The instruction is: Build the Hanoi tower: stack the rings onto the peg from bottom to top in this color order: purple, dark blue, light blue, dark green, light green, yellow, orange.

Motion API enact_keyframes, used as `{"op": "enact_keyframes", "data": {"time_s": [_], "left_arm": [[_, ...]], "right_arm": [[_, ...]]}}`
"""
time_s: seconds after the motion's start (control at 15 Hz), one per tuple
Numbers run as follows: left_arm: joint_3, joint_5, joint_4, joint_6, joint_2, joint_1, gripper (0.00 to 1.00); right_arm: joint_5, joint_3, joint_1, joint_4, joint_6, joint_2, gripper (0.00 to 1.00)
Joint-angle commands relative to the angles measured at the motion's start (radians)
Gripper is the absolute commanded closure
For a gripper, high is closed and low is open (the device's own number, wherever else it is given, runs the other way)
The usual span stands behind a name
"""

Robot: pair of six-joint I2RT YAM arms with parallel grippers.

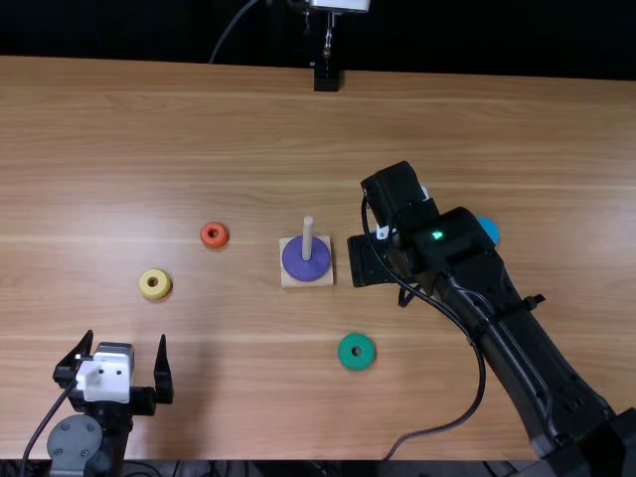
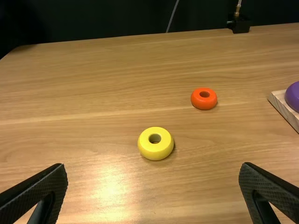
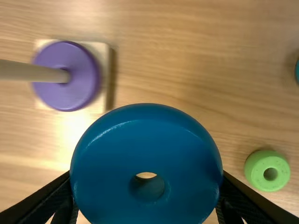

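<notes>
The right claw (image 3: 146, 176) is clamped on the large, glossy dark blue ring (image 3: 145, 121), to the table's (image 1: 199, 119) right-edge side of the pale wooden peg (image 1: 308, 238), presumably because the seated flat purple ring (image 1: 296, 266) needs it next. Near the near left corner, the left claw (image 1: 126, 338) is spread, apparently unneeded yet.
</notes>
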Motion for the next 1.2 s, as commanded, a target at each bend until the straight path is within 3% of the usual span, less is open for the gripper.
{"op": "enact_keyframes", "data": {"time_s": [0.0, 0.47, 1.13], "left_arm": [[-0.105, 0.008, -0.080, -0.002, -0.012, -0.005, 0.00], [-0.105, 0.008, -0.080, -0.002, -0.012, -0.005, 0.00], [-0.105, 0.008, -0.080, -0.002, -0.012, -0.005, 0.00]], "right_arm": [[0.015, 0.093, 0.030, -0.026, 0.002, 0.004, 1.00], [0.015, 0.495, 0.102, -0.188, 0.008, 0.245, 1.00], [0.015, 0.626, 0.143, -0.197, 0.011, 0.326, 1.00]]}}
